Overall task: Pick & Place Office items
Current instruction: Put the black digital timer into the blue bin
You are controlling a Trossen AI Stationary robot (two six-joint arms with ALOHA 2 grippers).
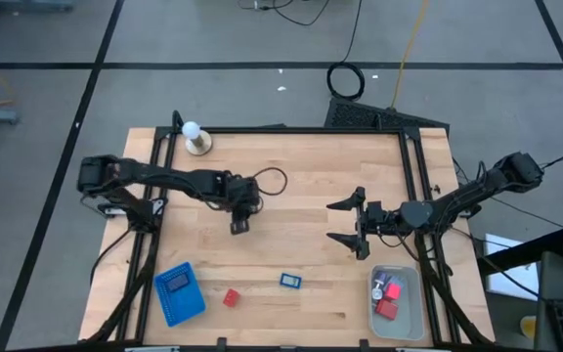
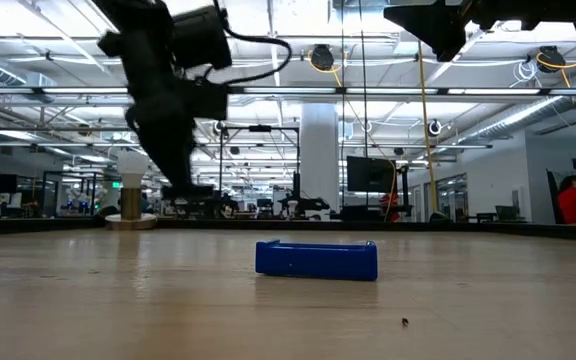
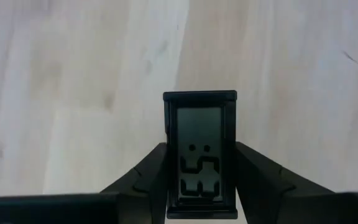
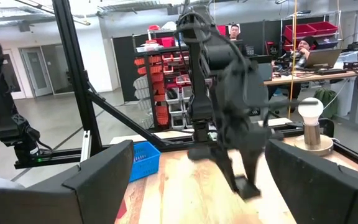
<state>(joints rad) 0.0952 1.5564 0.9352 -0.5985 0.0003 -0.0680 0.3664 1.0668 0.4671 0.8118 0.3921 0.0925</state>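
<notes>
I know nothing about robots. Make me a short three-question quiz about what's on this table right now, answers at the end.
1. True or false: the left gripper is holding a black rectangular piece.
2. Which lies inside the pale bin at the table's front right? A) red pieces B) the white ball C) nothing
3. Fill in: the small red block on the bare wood lies between the blue ribbed tray and the small ______ piece.

Key
1. True: its fingers are closed on the piece's two long sides, lifted above the wood.
2. A. The white ball sits on its tan base at the back left.
3. blue

The right gripper waits open over mid-table.
</notes>
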